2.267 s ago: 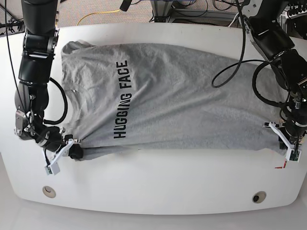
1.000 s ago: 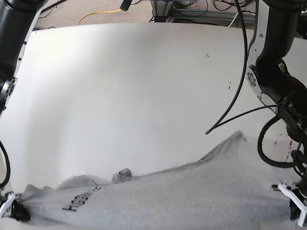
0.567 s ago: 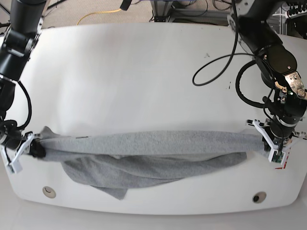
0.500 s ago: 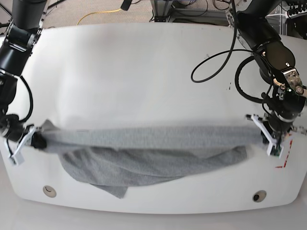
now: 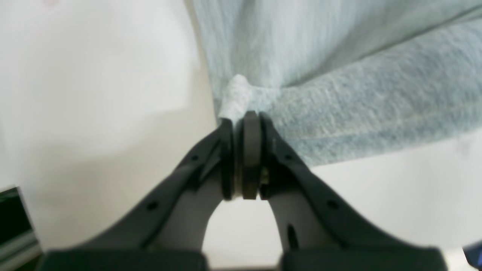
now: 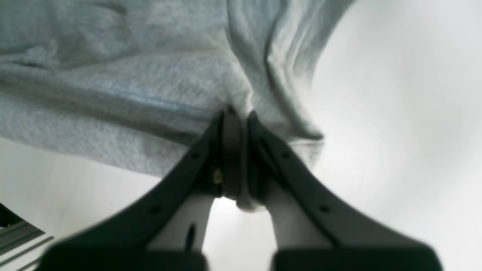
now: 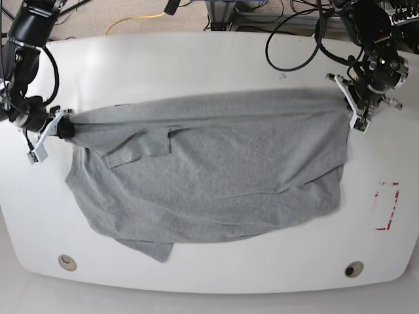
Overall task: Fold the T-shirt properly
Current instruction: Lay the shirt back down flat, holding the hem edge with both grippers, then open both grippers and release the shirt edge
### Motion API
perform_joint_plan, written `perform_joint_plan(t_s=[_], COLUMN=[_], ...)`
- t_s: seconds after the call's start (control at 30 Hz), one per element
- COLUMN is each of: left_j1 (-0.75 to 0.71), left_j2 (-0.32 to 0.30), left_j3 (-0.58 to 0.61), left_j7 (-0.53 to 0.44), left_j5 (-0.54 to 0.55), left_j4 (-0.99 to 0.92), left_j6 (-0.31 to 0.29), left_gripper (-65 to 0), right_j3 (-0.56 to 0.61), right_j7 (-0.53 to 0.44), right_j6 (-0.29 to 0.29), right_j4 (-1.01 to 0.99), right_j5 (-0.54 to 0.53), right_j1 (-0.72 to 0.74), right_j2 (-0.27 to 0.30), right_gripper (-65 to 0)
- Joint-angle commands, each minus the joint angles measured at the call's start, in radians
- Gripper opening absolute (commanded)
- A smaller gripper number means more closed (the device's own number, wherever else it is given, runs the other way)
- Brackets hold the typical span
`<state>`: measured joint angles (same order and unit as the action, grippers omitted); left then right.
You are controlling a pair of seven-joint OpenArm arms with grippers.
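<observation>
Since half a second ago I've carried the shirt point(image 7: 209, 173) away from the near edge toward the middle of the table point(image 7: 196, 62). It was a wide band strung between my two grippers then, with the rest spread below it. Now it has spread into a broad sheet, with its far edge stretched taut from left to right and the rest trailing toward me.

Both jaws are clamped on cloth. In its wrist view the left gripper point(image 5: 243, 118) pinches a small tuft at the shirt's corner. It sits at the far right of the scene point(image 7: 359, 111). The right gripper point(image 6: 235, 113) is closed on a hem fold, at the far left point(image 7: 55, 127).

I judge this to be the flatten-out step: flipping and laying the shirt down before any real fold. No lettering shows, so I take it the print faces the table. The spread is not clean. A sleeve point(image 7: 134, 147) is doubled over near the left, and the near-left corner point(image 7: 154, 248) is tucked into a point.

Next I'd lower the held edge to the table under tension and let go only once it lies flat. Then I'd smooth the doubled sleeve and the tucked corner.

Count:
- one shirt
- one table
- two grippers
- two round holes in the table's near edge point(image 7: 65, 261) point(image 7: 353, 269)
- one red marking at the right point(image 7: 386, 206)
</observation>
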<state>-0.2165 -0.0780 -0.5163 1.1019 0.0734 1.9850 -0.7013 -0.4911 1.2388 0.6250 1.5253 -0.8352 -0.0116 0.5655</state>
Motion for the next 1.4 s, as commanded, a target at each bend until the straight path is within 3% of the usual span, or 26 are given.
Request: perform_joint_plan(t_s=[0.0,0.2,0.5,0.67,0.97,1.03,1.13,1.2,1.3,1.37], left_j1=[-0.019,-0.002,0.214,0.253,0.345,0.363,0.371,0.375,0.401,0.408], left_j2=[-0.009,-0.012,-0.016,-0.075,-0.119,-0.122,-0.142,-0.173,-0.179,-0.194], left_j3=[-0.031,-0.031,0.021,0.058,0.060,0.061,0.078,0.124,0.141,0.141], left_j7=[-0.032,-0.044,-0.044,-0.044,-0.056,-0.090,-0.141,-0.164,-0.176,-0.176], left_j5=[-0.016,-0.017,-0.024,-0.022,-0.022,-0.022,-0.024,-0.022,-0.022,-0.022], left_j4=[0.018,0.018,-0.046,-0.134,-0.315,-0.359,-0.416,-0.471,-0.513,-0.524], left_j6=[0.003,0.003,0.003,0.003,0.003,0.003,0.003,0.003,0.003,0.003], left_gripper=[-65.0,-65.0,-65.0,-65.0,-65.0,-65.0,-56.7,-43.9,-31.2,-27.5], right_j3=[-0.042,-0.048,-0.042,-0.041,-0.041,-0.041,-0.041,-0.041,-0.047,-0.050], right_j7=[-0.020,-0.021,-0.035,-0.043,-0.052,-0.054,-0.070,-0.092,-0.095,-0.095], right_j6=[0.000,0.000,-0.006,-0.006,-0.001,-0.001,-0.004,-0.007,-0.007,-0.004], right_j4=[0.074,0.122,0.082,-0.027,-0.113,-0.114,-0.113,-0.113,-0.105,-0.102], right_j5=[-0.012,-0.003,-0.002,-0.002,-0.002,-0.002,-0.002,0.020,0.078,0.096], right_j1=[-0.057,-0.101,-0.051,0.000,0.019,0.019,0.015,0.017,0.023,0.028], right_j2=[0.020,-0.017,-0.038,-0.049,-0.051,-0.057,-0.057,-0.057,-0.057,-0.055], right_gripper=[-65.0,-65.0,-65.0,-65.0,-63.6,-61.0,-55.2,-46.3,-31.9,-22.5])
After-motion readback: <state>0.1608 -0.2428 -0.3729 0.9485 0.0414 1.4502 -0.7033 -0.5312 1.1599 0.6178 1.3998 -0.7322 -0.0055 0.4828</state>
